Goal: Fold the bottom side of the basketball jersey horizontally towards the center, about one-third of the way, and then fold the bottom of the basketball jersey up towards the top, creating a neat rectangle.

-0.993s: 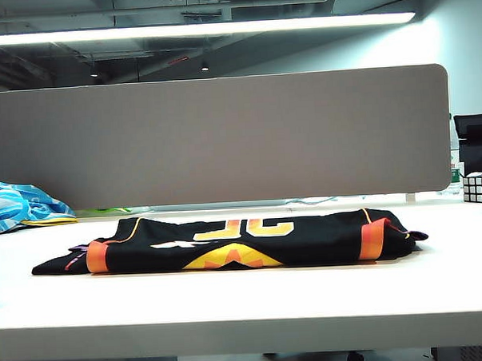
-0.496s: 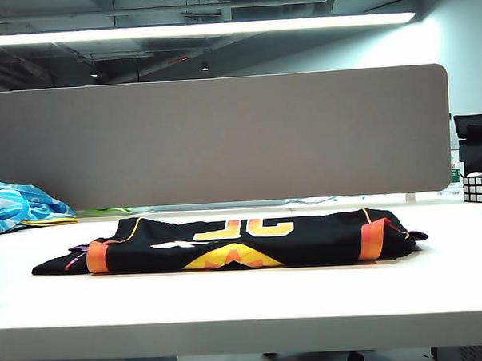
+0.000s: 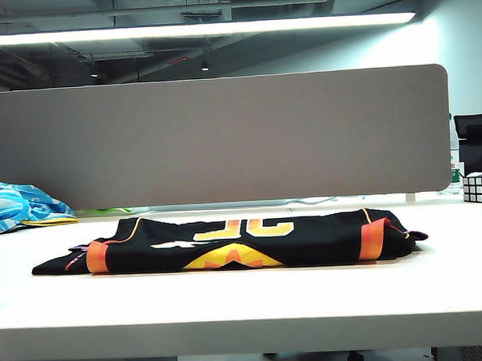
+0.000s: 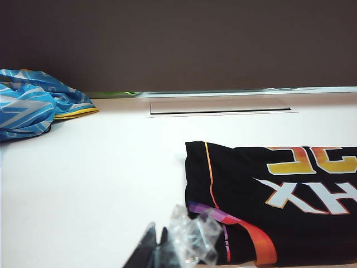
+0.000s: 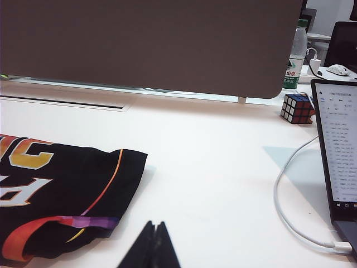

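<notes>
The basketball jersey lies folded into a flat, wide black rectangle in the middle of the white table, with orange bands at both ends and a yellow sunburst at its front edge. Neither gripper shows in the exterior view. In the left wrist view my left gripper hangs almost shut above the table, beside the jersey's left end, with crumpled clear plastic apparently caught in its fingers. In the right wrist view my right gripper is shut and empty, just off the jersey's right end.
A light blue and white cloth lies at the back left. A grey divider panel closes off the back of the table. At the right stand a Rubik's cube, a water bottle and an open laptop with a white cable.
</notes>
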`<move>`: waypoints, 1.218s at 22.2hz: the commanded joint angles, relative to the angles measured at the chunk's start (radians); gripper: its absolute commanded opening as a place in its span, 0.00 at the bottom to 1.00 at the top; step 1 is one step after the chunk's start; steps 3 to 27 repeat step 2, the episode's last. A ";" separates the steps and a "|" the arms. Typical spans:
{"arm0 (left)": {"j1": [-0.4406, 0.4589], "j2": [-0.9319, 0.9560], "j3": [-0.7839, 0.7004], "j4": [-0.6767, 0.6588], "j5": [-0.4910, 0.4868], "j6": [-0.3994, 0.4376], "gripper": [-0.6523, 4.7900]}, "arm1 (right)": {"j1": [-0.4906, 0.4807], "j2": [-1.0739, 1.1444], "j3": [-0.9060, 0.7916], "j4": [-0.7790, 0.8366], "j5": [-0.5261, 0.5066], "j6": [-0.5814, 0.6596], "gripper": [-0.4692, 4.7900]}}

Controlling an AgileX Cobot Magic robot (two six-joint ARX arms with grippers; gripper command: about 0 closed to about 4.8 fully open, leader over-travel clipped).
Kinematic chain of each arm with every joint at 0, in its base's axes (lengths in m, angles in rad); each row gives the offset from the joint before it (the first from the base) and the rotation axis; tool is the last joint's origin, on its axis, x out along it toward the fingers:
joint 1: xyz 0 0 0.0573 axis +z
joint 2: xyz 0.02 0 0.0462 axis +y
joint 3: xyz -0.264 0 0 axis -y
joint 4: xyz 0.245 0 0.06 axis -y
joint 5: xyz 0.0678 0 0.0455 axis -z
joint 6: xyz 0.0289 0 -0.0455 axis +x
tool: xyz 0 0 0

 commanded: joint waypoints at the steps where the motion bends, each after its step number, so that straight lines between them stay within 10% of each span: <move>1: 0.002 0.001 0.000 0.013 0.004 0.000 0.11 | 0.000 -0.002 -0.006 0.015 0.001 -0.002 0.09; 27: 0.002 0.001 0.000 0.013 0.004 0.000 0.11 | 0.000 -0.002 -0.006 0.015 0.002 -0.002 0.09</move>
